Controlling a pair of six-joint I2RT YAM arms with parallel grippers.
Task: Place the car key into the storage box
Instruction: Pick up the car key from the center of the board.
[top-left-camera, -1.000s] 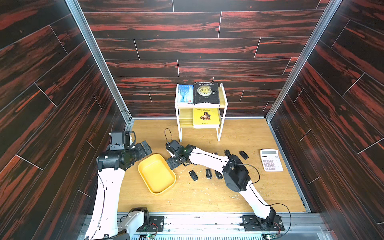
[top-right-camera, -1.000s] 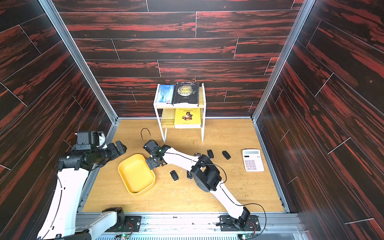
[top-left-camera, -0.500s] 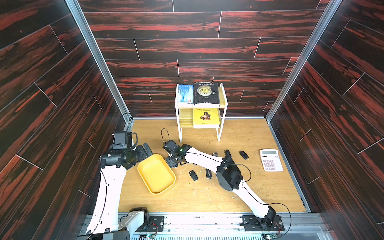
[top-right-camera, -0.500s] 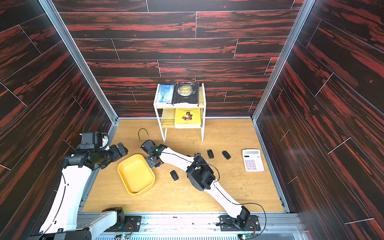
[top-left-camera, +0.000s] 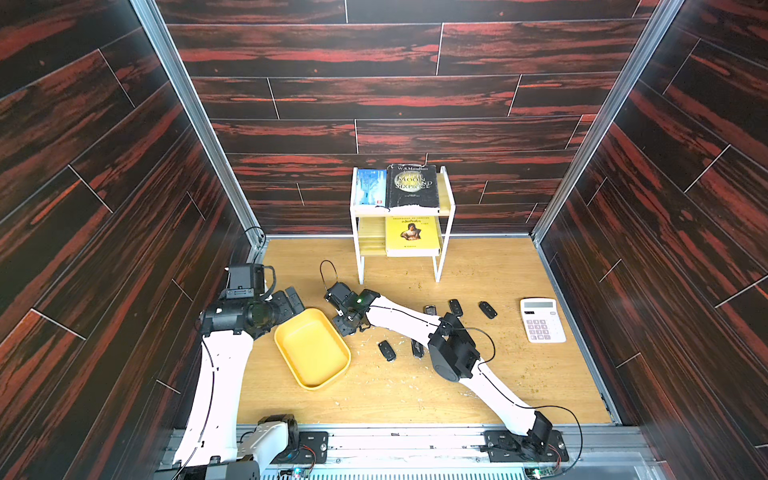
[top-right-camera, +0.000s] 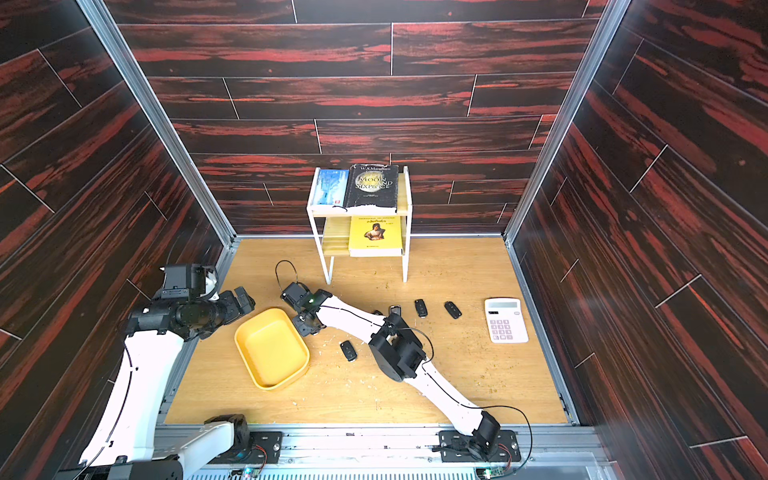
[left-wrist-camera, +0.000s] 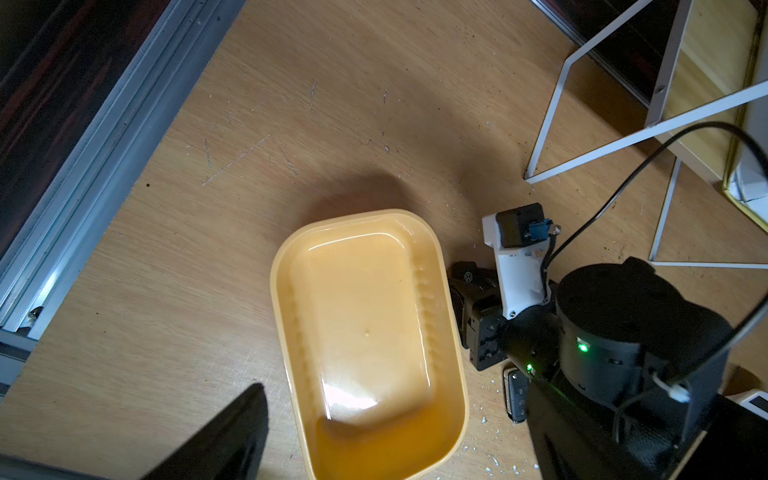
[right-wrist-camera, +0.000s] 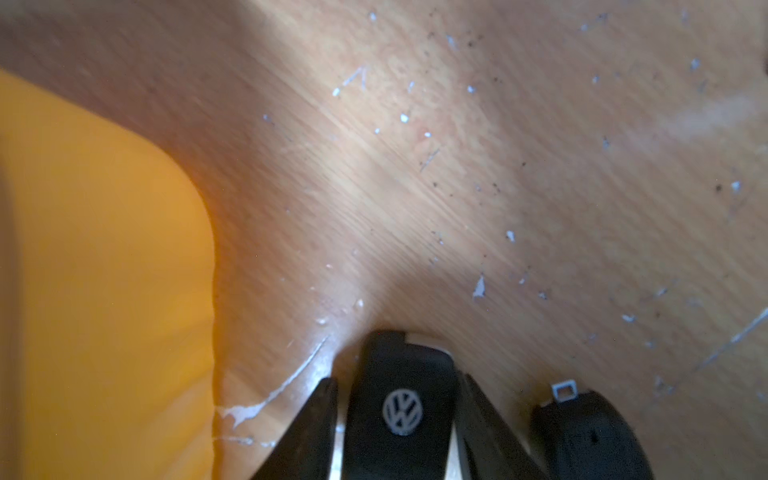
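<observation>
Two arms: both over the left half of the wooden table (top-left-camera: 415, 399), one on each side of the far end of the storage box (top-left-camera: 311, 349).
Storage box: yellow, flat on the table, set at a slant to the table edges; in sight in both top views (top-right-camera: 270, 349) and from both wrists.
Car key (right-wrist-camera: 401, 399): black, badge up, flat on the wood just outside the storage box, right beside its rim; not in the box yet.
Right gripper (top-left-camera: 345, 326): down at table level, fingers (right-wrist-camera: 320, 432) straddling the car key, jaws narrow. In the right wrist view, a thin sliver of wood on each side between finger and key, so very close but not visibly clamped.
Left gripper (top-left-camera: 291, 300): spread wide, hanging above the table off the box's far left corner, clear of the rim.
Neighbour key (right-wrist-camera: 590, 436): another black fob just beside the right gripper, apart from the car key.
Loose keys (top-left-camera: 386, 350): five black fobs in the open in a top view, two near the right arm's elbow, three in a row further back.
Shelf (top-left-camera: 358, 257): white, two tiers, at the back; blue book (top-left-camera: 371, 187) and black book (top-left-camera: 411, 187) on top, yellow book (top-left-camera: 411, 235) below.
Calculator (top-left-camera: 542, 320): white, far right, well apart from the action.
</observation>
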